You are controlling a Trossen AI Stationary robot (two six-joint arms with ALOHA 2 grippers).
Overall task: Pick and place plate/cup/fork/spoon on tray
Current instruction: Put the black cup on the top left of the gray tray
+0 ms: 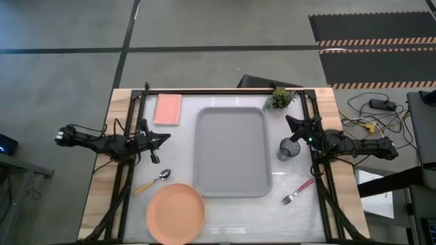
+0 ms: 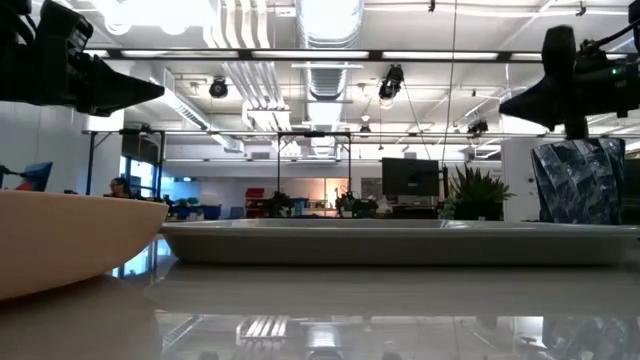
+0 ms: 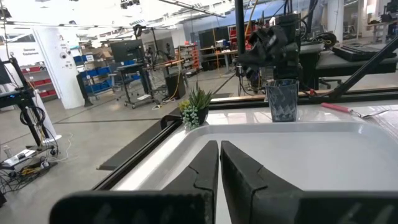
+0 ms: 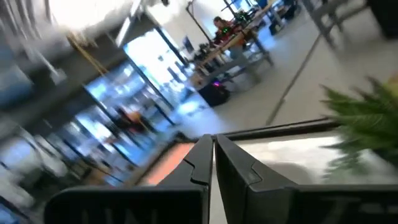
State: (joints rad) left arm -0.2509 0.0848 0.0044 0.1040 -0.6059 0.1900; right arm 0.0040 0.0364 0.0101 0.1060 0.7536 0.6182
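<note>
The grey tray (image 1: 231,153) lies mid-table. The salmon plate (image 1: 176,213) rests flat near the front edge, left of the tray, and also shows in the low view (image 2: 60,240). The spoon (image 1: 153,182) lies just beyond the plate. The fork (image 1: 298,191) lies right of the tray's near corner. The dark cup (image 1: 289,150) stands upright at the tray's right side and also shows in the low view (image 2: 585,180). My left gripper (image 1: 165,138) is shut and empty, raised left of the tray. My right gripper (image 1: 288,122) is shut and empty, raised just beyond the cup.
A pink pad (image 1: 168,109) lies at the far left of the tray. A small green plant (image 1: 280,99) stands at the far right corner. Dark frame rails run along the table's left, right and far sides. Bare tabletop shows between the plate and the fork.
</note>
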